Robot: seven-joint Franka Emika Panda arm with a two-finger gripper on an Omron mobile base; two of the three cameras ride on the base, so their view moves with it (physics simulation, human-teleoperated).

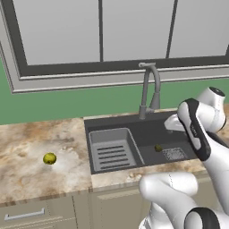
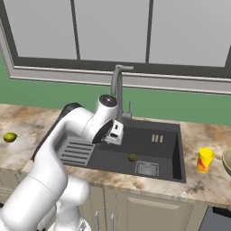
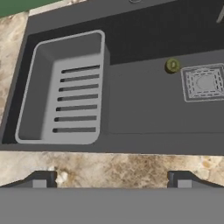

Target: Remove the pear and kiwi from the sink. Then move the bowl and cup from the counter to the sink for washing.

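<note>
ITEM: sink-clearing stage, second fruit outstanding.

Risks, judged from the present layout:
- Kiwi (image 3: pixel 173 65) lies on the sink (image 3: pixel 144 39) floor just beside the square drain grate (image 3: pixel 204 82), at about 10 o'clock from it in the hand view. It is small and rounded, so an off-centre descent would likely nudge it and set it rolling, perhaps onto the grate.
- It sits at roughly 1 o'clock from the gripper (image 3: pixel 111 180) in the hand view, so a straight drop from here would probably miss.
- The gooseneck faucet (image 2: pixel 118 85) rises close behind the wrist in the right base view; a wide swing could strike it.
- The ribbed tray insert (image 3: pixel 72 87) fills the basin's other half, and its raised wall could catch a finger on a low sideways move.

Pose: arm bent over the basin, hand pointing down from above the sink's near rim. Fingers spread wide apart, holding nothing.

Locations:
- Pear (image 1: pixel 49 158) rests on the counter (image 1: pixel 31 147), well apart from the basin at its 9 o'clock.
- Yellow cup (image 2: pixel 205 160) stands on the counter at the basin's 3 o'clock.
- Bowl (image 2: pixel 227 161) just beyond the cup, cut by the frame edge.
</note>
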